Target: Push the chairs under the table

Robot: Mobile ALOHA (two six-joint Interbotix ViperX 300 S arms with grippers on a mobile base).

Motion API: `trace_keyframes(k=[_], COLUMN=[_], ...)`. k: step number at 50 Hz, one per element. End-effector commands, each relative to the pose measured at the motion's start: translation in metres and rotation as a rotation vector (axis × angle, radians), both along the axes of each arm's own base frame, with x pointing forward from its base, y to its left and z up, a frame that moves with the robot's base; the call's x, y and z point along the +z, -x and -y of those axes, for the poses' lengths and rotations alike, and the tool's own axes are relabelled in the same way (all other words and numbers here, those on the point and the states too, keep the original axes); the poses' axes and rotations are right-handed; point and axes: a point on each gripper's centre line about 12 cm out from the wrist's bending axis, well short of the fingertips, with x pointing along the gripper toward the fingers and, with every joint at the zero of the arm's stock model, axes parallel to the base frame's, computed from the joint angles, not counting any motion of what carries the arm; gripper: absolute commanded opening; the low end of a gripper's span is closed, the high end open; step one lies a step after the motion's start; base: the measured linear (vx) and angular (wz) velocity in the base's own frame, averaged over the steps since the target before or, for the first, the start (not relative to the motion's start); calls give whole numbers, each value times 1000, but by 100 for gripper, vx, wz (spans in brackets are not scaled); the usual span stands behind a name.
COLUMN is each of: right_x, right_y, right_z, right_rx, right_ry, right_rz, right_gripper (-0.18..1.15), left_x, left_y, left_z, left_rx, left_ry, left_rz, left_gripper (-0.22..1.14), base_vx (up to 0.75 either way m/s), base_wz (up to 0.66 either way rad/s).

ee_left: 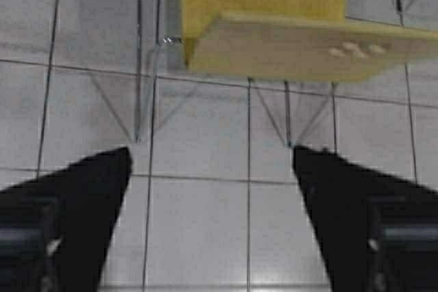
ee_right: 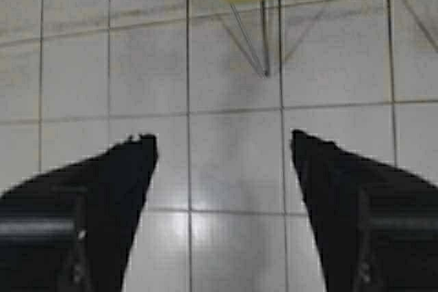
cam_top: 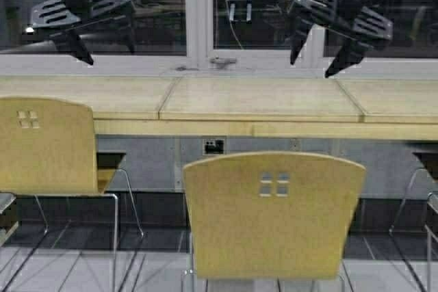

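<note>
The middle chair (cam_top: 274,220) stands at 6 o'clock in the high view, apart from the table (cam_top: 260,104), its back toward the robot. A second chair (cam_top: 44,145) is at 9 o'clock, its seat partly under the table. The left gripper (cam_top: 109,49) at 11 o'clock and the right gripper (cam_top: 315,59) at 1 o'clock both hang above, jaws apart, holding nothing.

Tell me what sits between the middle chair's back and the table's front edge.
In the high view, nothing stands between the middle chair and the table: only grey wall with a small socket plate shows behind that gap.
</note>
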Motion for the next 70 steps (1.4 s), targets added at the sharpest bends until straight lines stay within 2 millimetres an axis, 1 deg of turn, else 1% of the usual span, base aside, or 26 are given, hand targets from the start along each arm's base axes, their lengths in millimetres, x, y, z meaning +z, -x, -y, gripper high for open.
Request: trace_keyframes(k=[1, 5, 13, 18, 22, 26, 29, 34, 38, 40, 46, 54, 57, 63, 70], right_x=[11, 11, 8, 5, -3, -16, -26, -47, -56, -60, -68, -86, -93, -108, -121], right_y=[-4, -5, -4, -2, 0, 5, 12, 29, 40, 42, 45, 38, 34, 29, 28], right_z=[4, 6, 8, 9, 11, 12, 13, 17, 18, 16, 6, -5, -8, -11, -6], right_rx=[-33, -37, -48, -63, -120, -239, -338, -529, -649, -696, -814, -919, -932, -947, -972], right_ry=[-24, -23, -25, -36, -78, -171, -242, -352, -416, -443, -516, -539, -531, -506, -471], right_rz=[37, 39, 25, 10, -23, -89, -134, -181, -189, -193, -211, -216, -226, -248, -239], right_gripper=[93, 93, 93, 93, 93, 93, 93, 93, 93, 93, 93, 93, 93, 93, 93], left_x=[13, 16, 11, 5, -9, -27, -41, -60, -71, -76, -97, -127, -134, -139, -151], left_y=[-4, -3, 1, 6, 14, 23, 29, 43, 49, 51, 55, 58, 55, 46, 41], left_z=[4, 5, 8, 16, 24, 37, 47, 65, 78, 84, 91, 90, 92, 102, 107], left_rx=[2, -1, -6, 33, 154, 280, 347, 451, 539, 584, 679, 888, 897, 861, 877], left_ry=[22, 28, 33, 102, 250, 388, 447, 531, 592, 614, 628, 688, 687, 673, 666], left_rz=[36, 41, 24, -17, -85, -140, -182, -272, -312, -310, -310, -350, -356, -353, -365], left_gripper=[101, 101, 101, 101, 101, 101, 101, 101, 101, 101, 101, 101, 101, 101, 101], base_vx=[29, 28, 30, 26, 20, 18, 16, 13, 11, 10, 7, 4, 2, 1, 1], base_wz=[5, -2, -10, -14, -11, -5, 0, 4, 4, 2, 2, 0, -1, -2, 0])
